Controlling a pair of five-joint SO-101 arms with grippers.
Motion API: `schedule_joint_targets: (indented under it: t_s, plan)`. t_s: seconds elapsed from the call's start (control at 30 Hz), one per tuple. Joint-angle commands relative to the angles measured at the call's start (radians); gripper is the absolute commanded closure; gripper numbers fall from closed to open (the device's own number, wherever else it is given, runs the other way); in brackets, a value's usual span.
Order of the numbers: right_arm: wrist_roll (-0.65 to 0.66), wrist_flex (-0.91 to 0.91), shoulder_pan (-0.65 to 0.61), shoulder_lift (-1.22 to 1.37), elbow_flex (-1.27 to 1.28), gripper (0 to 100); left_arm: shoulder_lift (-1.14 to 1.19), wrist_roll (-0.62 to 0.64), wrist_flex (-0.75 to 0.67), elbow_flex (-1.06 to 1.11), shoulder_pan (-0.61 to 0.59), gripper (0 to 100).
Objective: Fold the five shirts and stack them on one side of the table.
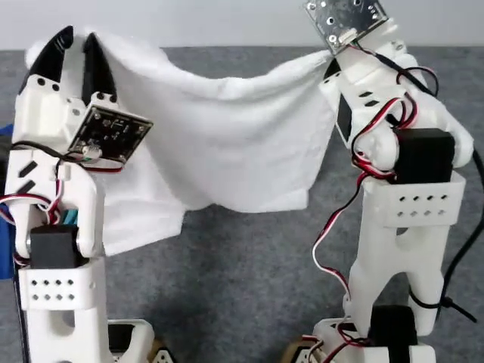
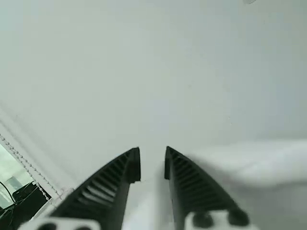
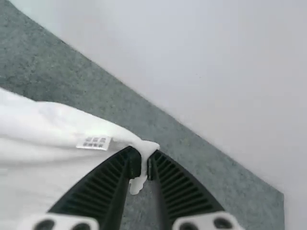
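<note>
A white shirt hangs spread in the air between my two arms, sagging in the middle, with its lower part resting on the table at the left. My left gripper is raised at the far left corner, its black fingers slightly open at one top corner of the shirt. My right gripper is raised at the far right. In the right wrist view the right gripper pinches the shirt's edge near a small label.
The grey felt table lies bare below the hanging shirt, between the two arm bases. Something blue shows at the left edge behind the left arm. A pale wall runs along the table's far side.
</note>
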Motion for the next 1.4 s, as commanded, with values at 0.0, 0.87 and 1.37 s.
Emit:
schedule_joint_targets:
  t_s: [0.0, 0.87, 1.37]
  plan:
    - [-0.002, 0.035, 0.018, -0.008, -0.048, 98.9, -0.040, -0.002, 0.054, -0.041, 0.006, 92]
    - [0.195, 0.430, -0.033, -0.280, 0.694, 98.9, 0.138, 0.169, 0.580, 0.133, 0.044, 89]
    - [0.115, 0.335, -0.033, -0.286, 0.879, 98.9, 1.076, 0.175, 0.974, -0.714, 0.267, 79]
